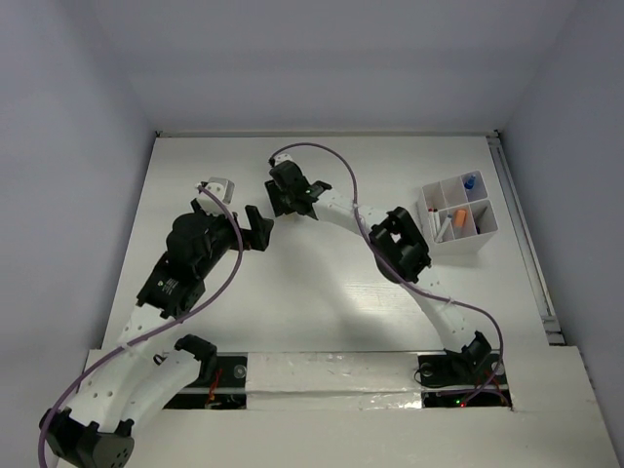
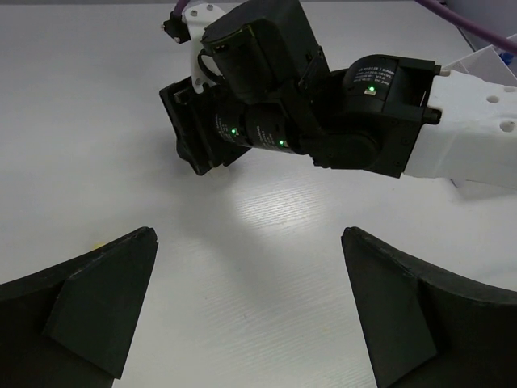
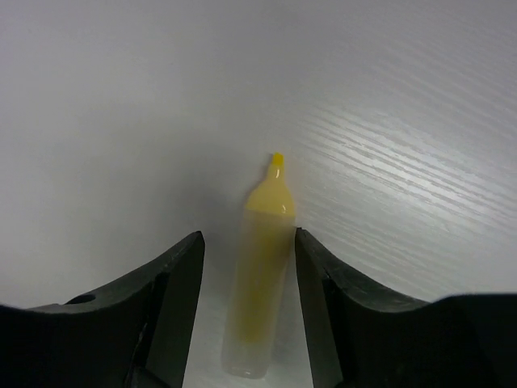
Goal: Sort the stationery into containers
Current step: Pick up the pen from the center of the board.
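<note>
My left claw (image 2: 249,236) stands wide apart, empty. My right claw (image 3: 248,236) is parted astride a yellow highlighter (image 3: 262,275) lying unsorted on the worktop (image 3: 388,121). Far right, the organizer (image 1: 458,244) holds an orange piece (image 1: 460,216) and a blue-tipped pen (image 1: 469,181). Judged nearly complete.

Yellow highlighter (image 3: 262,283): uncapped, translucent barrel, flat on bench (image 3: 404,97), tip pointing away. White organizer box (image 1: 458,245) far right; blue-tipped pen (image 1: 469,181) in far compartment, orange cap (image 1: 459,217) & cream stick (image 1: 444,230) nearer.

organizer box (image 1: 458,243): far right | orange cap (image 1: 460,216), blue-tipped pen (image 1: 469,181): inside separate compartments
</note>
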Controlling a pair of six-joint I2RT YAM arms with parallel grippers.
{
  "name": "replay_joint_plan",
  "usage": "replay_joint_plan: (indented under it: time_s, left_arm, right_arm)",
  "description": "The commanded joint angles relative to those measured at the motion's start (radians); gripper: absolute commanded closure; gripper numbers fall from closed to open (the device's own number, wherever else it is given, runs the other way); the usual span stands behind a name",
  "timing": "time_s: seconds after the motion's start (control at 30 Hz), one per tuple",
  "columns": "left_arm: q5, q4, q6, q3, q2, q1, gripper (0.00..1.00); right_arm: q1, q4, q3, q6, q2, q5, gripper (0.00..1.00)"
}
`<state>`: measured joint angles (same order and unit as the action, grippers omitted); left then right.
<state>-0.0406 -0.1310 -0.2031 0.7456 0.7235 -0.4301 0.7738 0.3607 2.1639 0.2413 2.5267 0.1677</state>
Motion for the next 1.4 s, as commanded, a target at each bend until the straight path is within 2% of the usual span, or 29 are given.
replay_joint_plan:
  time_s: [0.0,0.13,0.17,0.23,0.3,0.37,0.53,0.57,0.7,0.83,1.03,1.1,1.37]
  left_arm:
    - [-0.021,0.042,-0.002,0.008,-0.002,0.007,0.02]
    - [-0.056,0.047,0.002,0.005,0.002,0.016,0.06]
    - [-0.058,0.044,0.002,0.006,0.007,0.016,0.08]
    - [-0.064,0.044,0.004,0.006,0.011,0.016,0.13]
    - [-0.068,0.047,0.002,0.005,0.014,0.016,0.16]
    - [-0.077,0.048,0.002,0.003,0.027,0.016,0.19]
    - [-0.082,0.037,-0.002,0.012,0.076,0.016,0.20]
    - [-0.079,0.034,-0.004,0.012,0.082,0.016,0.20]
    - [-0.074,0.021,-0.012,0.027,0.129,0.034,0.20]
    - [-0.146,0.047,-0.027,0.028,0.157,0.054,0.21]
    - [-0.234,0.105,-0.055,0.006,0.126,0.086,0.25]
    - [-0.246,0.117,-0.062,0.003,0.122,0.087,0.32]
    - [-0.263,0.125,-0.088,0.000,0.137,0.106,0.43]
  right_arm:
    - [0.012,0.064,0.036,-0.007,0.023,0.101,0.47]
    - [0.012,0.076,0.040,-0.008,0.029,0.128,0.79]
    - [0.012,0.073,0.039,-0.002,0.027,0.138,0.93]
    - [0.012,0.049,0.021,0.018,0.001,0.154,0.99]
    - [0.012,0.005,-0.027,0.041,-0.048,0.155,1.00]
    - [0.012,-0.113,-0.149,0.053,-0.172,0.127,1.00]
    - [0.012,-0.414,-0.444,0.153,-0.451,0.018,1.00]
    - [0.012,-0.446,-0.534,0.174,-0.532,0.001,1.00]
    - [0.030,-0.594,-0.717,0.256,-0.684,-0.054,1.00]
    - [0.085,-0.701,-0.808,0.303,-0.756,-0.082,1.00]
    - [0.130,-0.764,-0.837,0.320,-0.776,-0.106,1.00]
    - [0.142,-0.784,-0.842,0.323,-0.775,-0.109,1.00]
    - [0.169,-0.865,-0.880,0.346,-0.799,-0.123,1.00]
